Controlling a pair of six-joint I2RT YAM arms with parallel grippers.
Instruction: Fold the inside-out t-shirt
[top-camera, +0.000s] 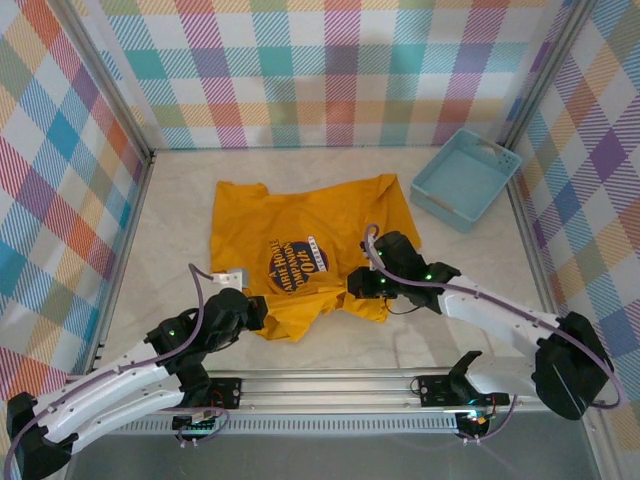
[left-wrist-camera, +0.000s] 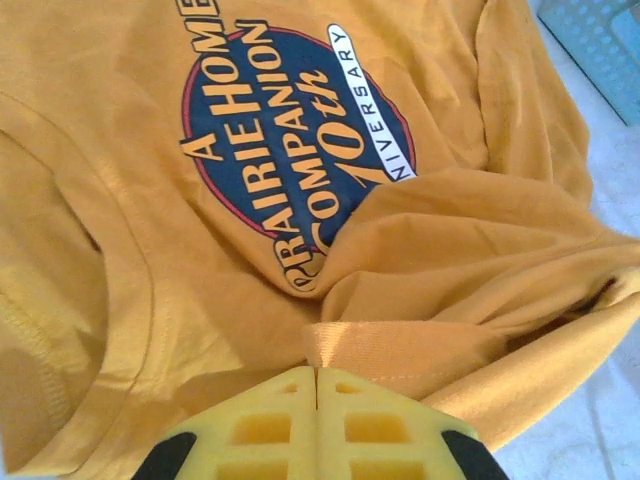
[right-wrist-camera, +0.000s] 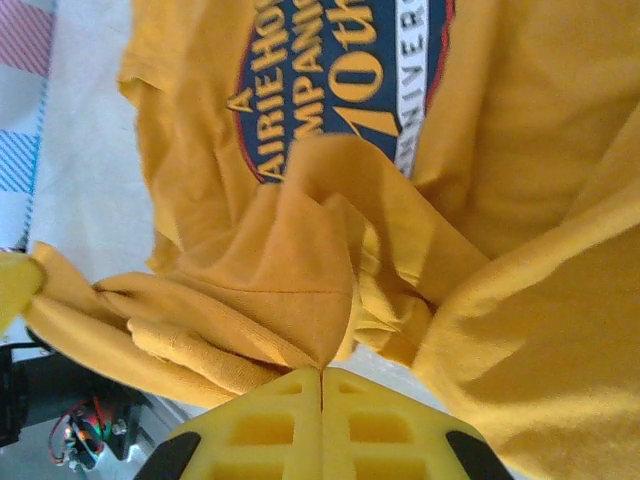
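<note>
The t-shirt (top-camera: 250, 225) lies rumpled on the table, its dark oval lettering (top-camera: 298, 265) facing up and its near edge bunched. My left gripper (top-camera: 257, 312) is at the shirt's near left edge. In the left wrist view the t-shirt (left-wrist-camera: 120, 200) spreads ahead, and the left gripper (left-wrist-camera: 317, 375) is shut on a ribbed band (left-wrist-camera: 400, 350) of its edge. My right gripper (top-camera: 354, 286) is at the near right edge. In the right wrist view the right gripper (right-wrist-camera: 321, 372) is shut on a pointed fold (right-wrist-camera: 300, 270) of the t-shirt, lifting it off the table.
A light blue basket (top-camera: 465, 178) stands at the far right of the table (top-camera: 170, 230). Checked walls close in the back and both sides. A metal rail (top-camera: 340, 382) runs along the near edge between the arm bases.
</note>
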